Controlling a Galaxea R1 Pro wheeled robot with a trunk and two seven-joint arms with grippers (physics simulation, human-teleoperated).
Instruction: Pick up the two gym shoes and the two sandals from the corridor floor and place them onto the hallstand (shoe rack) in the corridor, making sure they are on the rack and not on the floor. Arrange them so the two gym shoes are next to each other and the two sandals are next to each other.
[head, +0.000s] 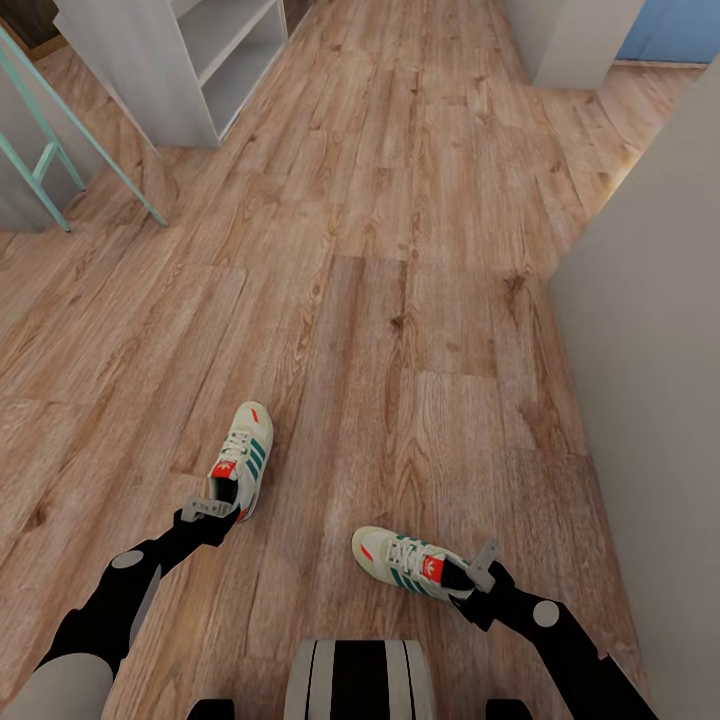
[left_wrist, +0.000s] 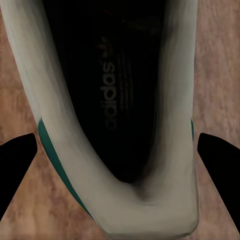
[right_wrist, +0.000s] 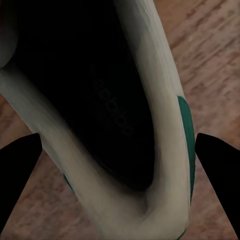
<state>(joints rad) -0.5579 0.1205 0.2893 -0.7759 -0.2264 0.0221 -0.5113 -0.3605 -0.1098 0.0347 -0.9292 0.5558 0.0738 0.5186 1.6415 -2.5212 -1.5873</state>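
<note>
The robot is working on the first step, the pick-up of the gym shoes: each shoe is held up off the corridor floor (head: 400, 300), the left gripper (head: 210, 510) over the heel of the left gym shoe (head: 240, 458) and the right gripper (head: 482, 568) over the heel of the right gym shoe (head: 410, 565), both with jaws closed on the heel collar, so next the shoes need carrying to the hallstand (head: 215, 50) far ahead.

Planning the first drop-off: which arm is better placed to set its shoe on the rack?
Left, probably. The hallstand stands ahead on the left; the left claw with its gym shoe is on that side, the right claw farther.
</note>
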